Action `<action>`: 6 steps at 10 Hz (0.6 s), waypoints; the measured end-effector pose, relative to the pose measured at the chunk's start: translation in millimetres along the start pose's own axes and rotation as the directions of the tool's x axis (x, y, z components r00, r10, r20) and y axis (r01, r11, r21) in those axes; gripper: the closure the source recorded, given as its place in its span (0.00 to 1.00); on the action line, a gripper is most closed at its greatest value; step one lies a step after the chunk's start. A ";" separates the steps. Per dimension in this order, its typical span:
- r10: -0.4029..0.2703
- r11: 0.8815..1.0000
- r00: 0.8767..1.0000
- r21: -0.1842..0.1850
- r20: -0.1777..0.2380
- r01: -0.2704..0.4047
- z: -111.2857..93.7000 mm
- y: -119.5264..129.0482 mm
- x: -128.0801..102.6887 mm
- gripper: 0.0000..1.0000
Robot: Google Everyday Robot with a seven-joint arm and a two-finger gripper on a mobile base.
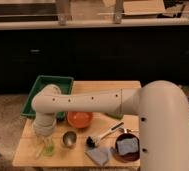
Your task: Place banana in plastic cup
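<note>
Arm reaches left across the wooden table [33,150], elbow bent over the green tray [35,90], wrist pointing down. Gripper [46,139] sits directly above the plastic cup [49,147], left of the steel cup [69,138]. Can't tell its state. Banana [41,149] leans at plastic cup.

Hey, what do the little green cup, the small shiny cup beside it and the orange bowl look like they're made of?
The green cup looks like translucent plastic: pale, with light passing through. The gripper hangs just above it. The shiny cup looks like steel, grey with bright reflections. The orange bowl is evenly coloured with a soft sheen, probably plastic, though glazed ceramic can't be ruled out.
</note>
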State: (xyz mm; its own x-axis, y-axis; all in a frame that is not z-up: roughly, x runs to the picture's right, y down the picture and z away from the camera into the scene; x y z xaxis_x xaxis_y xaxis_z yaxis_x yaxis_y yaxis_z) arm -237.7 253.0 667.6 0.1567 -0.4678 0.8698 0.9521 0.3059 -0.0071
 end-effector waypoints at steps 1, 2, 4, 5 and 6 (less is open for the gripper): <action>0.008 1.000 1.000 -0.006 -0.004 -0.008 0.0 0.5 0.5 0.86; 0.015 1.000 1.000 -0.013 -0.007 -0.015 0.1 1.4 1.2 0.77; 0.023 0.999 1.000 -0.023 -0.009 -0.023 0.1 2.6 2.1 0.57; 0.026 0.999 1.000 -0.027 -0.008 -0.026 0.2 3.2 2.8 0.46; 0.026 0.999 1.000 -0.032 -0.007 -0.027 0.8 2.9 2.6 0.36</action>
State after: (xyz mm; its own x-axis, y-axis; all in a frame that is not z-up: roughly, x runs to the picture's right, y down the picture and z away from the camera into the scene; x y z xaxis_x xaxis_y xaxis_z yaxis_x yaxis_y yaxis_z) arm -234.7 253.3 670.2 0.1835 -0.4650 0.8661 0.9556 0.2912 -0.0461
